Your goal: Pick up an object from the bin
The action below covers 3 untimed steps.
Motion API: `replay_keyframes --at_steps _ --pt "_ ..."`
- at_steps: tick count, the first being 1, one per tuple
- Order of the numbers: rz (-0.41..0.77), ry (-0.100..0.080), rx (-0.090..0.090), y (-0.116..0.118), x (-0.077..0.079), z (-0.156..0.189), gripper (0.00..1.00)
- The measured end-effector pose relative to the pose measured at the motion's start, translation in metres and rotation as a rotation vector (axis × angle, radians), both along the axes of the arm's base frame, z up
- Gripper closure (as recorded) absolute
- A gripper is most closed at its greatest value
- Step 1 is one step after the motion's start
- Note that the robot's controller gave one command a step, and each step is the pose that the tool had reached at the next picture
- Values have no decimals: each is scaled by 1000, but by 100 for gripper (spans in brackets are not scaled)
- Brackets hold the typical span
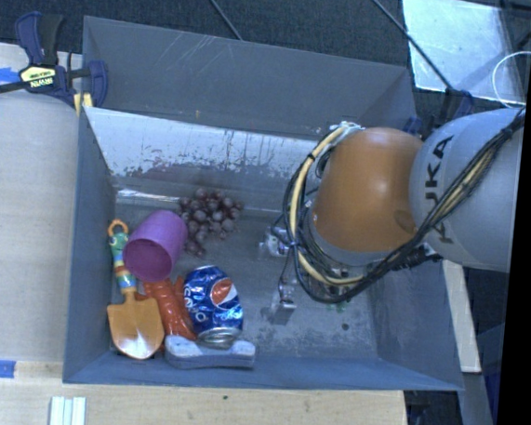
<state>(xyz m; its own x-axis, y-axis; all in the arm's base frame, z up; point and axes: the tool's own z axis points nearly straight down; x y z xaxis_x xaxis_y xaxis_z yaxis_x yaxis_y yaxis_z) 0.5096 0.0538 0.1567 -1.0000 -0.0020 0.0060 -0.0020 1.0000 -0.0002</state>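
Observation:
My gripper point(281, 307) hangs low over the bare bin floor, right of the middle and under the arm's orange cover, with nothing seen in it. The nearest thing is a blue Pepsi can point(212, 306), lying on its side just to the gripper's left. A bunch of dark purple grapes point(207, 213) lies further back and to the left, near the rear wall. Left of the can, a purple cup point(155, 243) lies tipped over with its mouth towards the front.
In the bin's front left corner lie an orange toy shovel point(136, 327), an orange piece point(171, 308) beside the can, a pale grey flat piece point(211, 351) against the front wall and a multicoloured toy handle point(118, 251). The arm covers the bin's right half.

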Motion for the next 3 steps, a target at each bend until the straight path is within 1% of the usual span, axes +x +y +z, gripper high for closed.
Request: replay_keyframes --at_steps 1,2,3 --pt "-2 -8 1 0 2 5 0" --pt "187 -35 1 77 13 -77 0" --pt "177 -18 0 84 11 -43 0"
